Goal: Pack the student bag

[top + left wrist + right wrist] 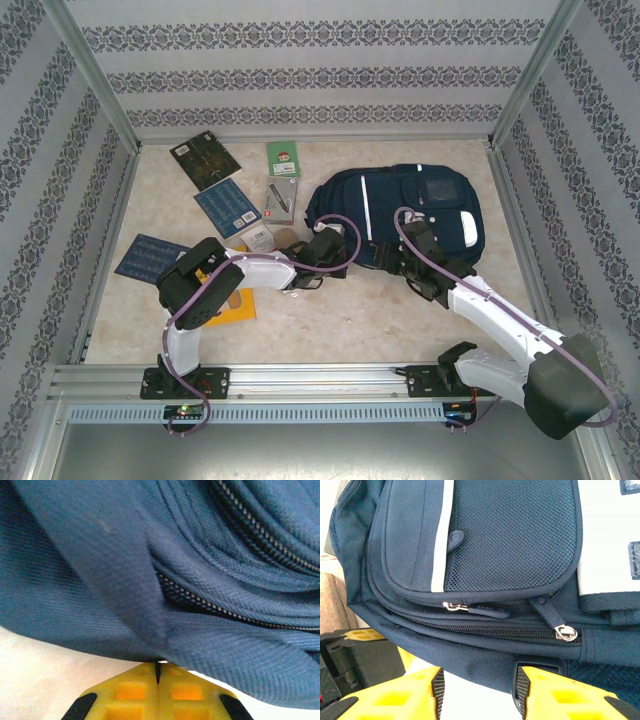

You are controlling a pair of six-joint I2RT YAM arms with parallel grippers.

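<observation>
top external: the student bag (420, 205) lies at upper right of centre on the bench (330, 325). a blue booklet (228, 205) and a green card (283, 160) lie outside it at upper left, so packing is judged barely begun, with loading left to do. the left end effector (322, 248) sits at the bag's left edge. left wrist adds detail: its fingers (130, 695) are together, clamped on a fold of bag fabric. right wrist shows the right end effector (479, 680) apart and empty, just below zippers (470, 609) that look closed.
</observation>
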